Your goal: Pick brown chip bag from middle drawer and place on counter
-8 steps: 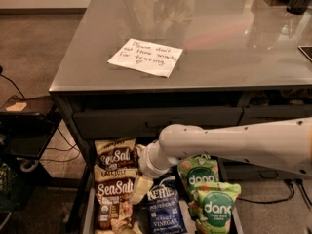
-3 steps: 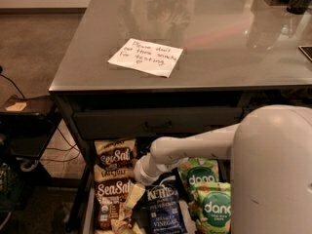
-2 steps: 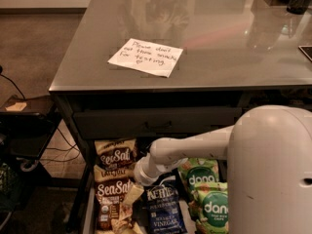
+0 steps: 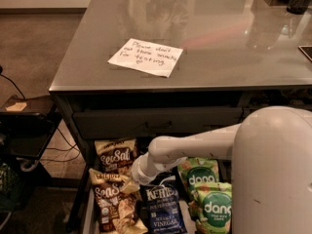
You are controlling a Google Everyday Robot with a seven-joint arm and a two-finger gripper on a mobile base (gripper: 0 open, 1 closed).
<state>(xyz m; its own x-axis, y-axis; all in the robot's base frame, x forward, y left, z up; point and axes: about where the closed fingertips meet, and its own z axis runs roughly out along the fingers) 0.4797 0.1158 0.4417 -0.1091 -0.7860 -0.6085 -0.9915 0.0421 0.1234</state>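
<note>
The open middle drawer (image 4: 87, 217) holds two brown bags at its left, and the gripper (image 4: 130, 179) sits at the upper right corner of the nearer brown chip bag (image 4: 113, 204). I cannot tell whether it has closed on it. This looks like the grasp step, so the next move calls for a sure hold and a clean lift up to the table (image 4: 234, 48). Further right lie one blue Kettle bag (image 4: 163, 206) and two green Dang bags (image 4: 197, 175); the table carries one note (image 4: 146, 56).

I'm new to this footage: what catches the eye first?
The big white robot arm fills the lower right, its gripper down in the open dark-grey middle drawer beside two brown crinkly Sea Salt chip bags. Above, a white handwritten paper note lies on the glossy grey counter.
</note>
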